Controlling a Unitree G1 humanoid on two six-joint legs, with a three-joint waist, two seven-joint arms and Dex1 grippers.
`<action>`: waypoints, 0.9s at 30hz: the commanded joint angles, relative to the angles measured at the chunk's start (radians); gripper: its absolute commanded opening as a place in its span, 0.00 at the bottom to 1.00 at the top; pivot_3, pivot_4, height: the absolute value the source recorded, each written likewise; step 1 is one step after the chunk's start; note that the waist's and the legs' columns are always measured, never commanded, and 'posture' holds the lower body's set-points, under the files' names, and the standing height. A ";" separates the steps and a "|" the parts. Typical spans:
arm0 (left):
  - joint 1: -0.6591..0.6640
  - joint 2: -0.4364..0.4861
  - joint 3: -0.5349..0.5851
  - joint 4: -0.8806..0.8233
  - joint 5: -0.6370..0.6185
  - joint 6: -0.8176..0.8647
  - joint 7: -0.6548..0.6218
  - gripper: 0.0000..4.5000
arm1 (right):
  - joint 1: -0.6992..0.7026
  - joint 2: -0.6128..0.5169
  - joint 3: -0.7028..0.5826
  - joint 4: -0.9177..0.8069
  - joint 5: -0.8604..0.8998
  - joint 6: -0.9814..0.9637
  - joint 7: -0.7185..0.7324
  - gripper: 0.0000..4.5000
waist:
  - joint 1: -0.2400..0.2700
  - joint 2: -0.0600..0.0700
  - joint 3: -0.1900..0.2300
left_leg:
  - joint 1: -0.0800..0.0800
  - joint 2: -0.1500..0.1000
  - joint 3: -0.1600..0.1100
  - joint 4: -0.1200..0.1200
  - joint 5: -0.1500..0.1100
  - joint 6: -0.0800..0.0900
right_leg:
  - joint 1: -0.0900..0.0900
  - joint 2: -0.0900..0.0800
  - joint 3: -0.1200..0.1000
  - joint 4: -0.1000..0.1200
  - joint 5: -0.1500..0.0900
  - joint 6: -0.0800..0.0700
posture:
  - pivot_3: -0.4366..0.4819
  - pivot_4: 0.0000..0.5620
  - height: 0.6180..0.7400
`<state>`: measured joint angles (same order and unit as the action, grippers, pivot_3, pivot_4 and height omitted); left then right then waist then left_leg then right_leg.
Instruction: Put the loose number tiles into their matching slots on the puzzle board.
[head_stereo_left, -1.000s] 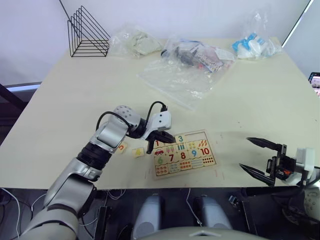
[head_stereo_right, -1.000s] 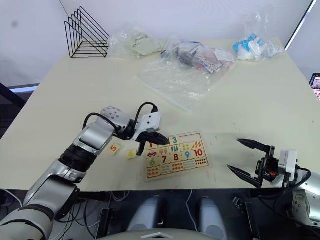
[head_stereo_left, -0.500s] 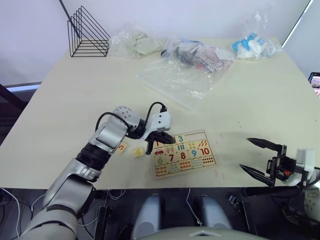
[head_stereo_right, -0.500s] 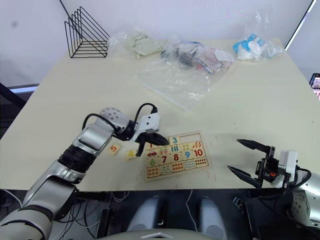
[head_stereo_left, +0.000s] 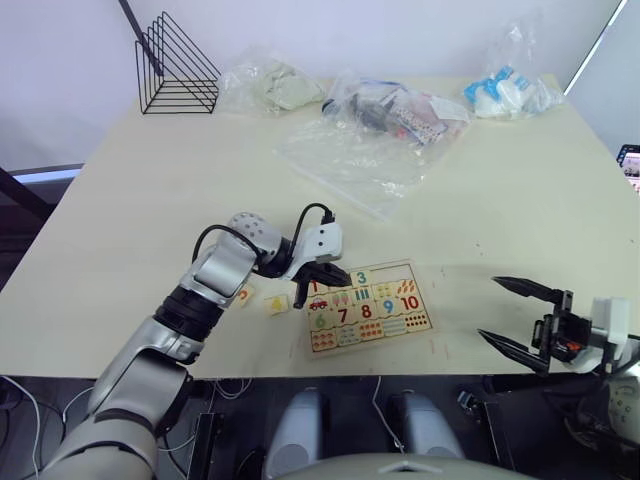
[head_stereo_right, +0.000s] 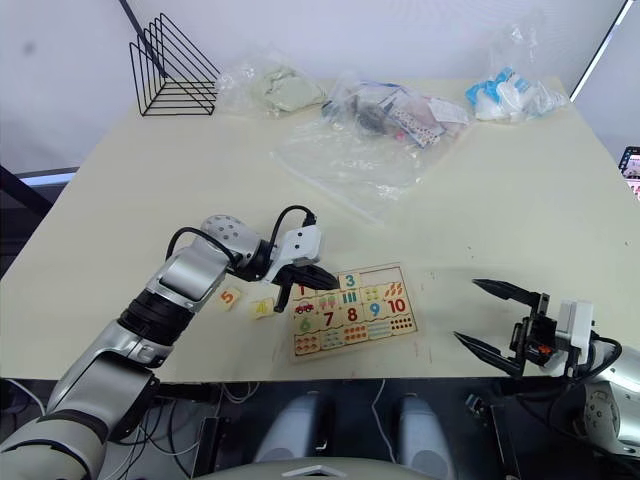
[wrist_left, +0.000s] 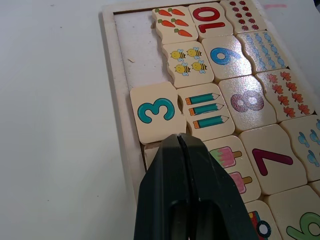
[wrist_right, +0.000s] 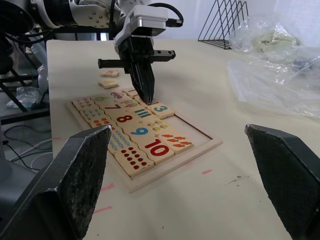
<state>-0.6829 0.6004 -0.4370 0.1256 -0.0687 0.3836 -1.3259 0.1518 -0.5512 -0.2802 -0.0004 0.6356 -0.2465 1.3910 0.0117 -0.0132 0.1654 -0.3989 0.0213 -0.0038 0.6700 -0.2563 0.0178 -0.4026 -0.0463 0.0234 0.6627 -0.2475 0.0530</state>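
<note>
Left gripper (wrist_left: 181, 145) pinched shut, as I saw it, tips over the puzzle board (head_stereo_left: 366, 308) beside the 3 tile (wrist_left: 152, 112), right gripper (head_stereo_left: 518, 315) spread wide, well apart from the board.

Head eyes overlook the puzzle board (head_stereo_left: 366, 308); wrist cameras view it closer.

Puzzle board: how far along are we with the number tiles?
Done: the 3 tile sits in its slot, and the 1 tile looks seated too. In hand: the left gripper, shut, presses at the slot between them; what lies under it is hidden. Left: the 5 tile and a yellow-digit tile lie off the board, and two slots are bare.
</note>
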 joint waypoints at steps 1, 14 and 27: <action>0.000 0.001 0.009 -0.014 0.005 -0.002 0.003 0.00 | 0.003 0.000 -0.009 -0.033 0.011 -0.016 0.000 1.00 | 0.000 0.000 0.000 | 0.000 0.000 0.000 0.000 0.000 0.000 | 0.000 0.000 0.000 0.000 0.000 0.000 | 0.48 0.27 1.00; 0.023 0.025 0.029 -0.040 -0.019 -0.011 -0.016 0.00 | 0.011 0.000 -0.010 -0.035 0.014 -0.015 0.002 1.00 | 0.000 0.000 0.000 | 0.000 0.000 0.000 0.000 0.000 0.000 | 0.000 0.000 0.000 0.000 0.000 0.000 | 0.48 0.27 1.00; 0.113 0.100 0.181 -0.118 -0.147 0.020 -0.027 0.00 | 0.014 0.004 -0.008 -0.022 0.001 -0.011 -0.016 1.00 | 0.000 0.000 0.000 | 0.000 0.000 0.000 0.000 0.000 0.000 | 0.000 0.000 0.000 0.000 0.000 0.000 | 0.48 0.27 1.00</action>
<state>-0.5917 0.6858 -0.3085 0.0596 -0.1726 0.3990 -1.3561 0.1668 -0.5489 -0.2791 -0.0015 0.6360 -0.2464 1.3909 0.0118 -0.0131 0.1654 -0.3989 0.0216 -0.0040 0.6699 -0.2563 0.0178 -0.4026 -0.0464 0.0232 0.6627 -0.2475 0.0529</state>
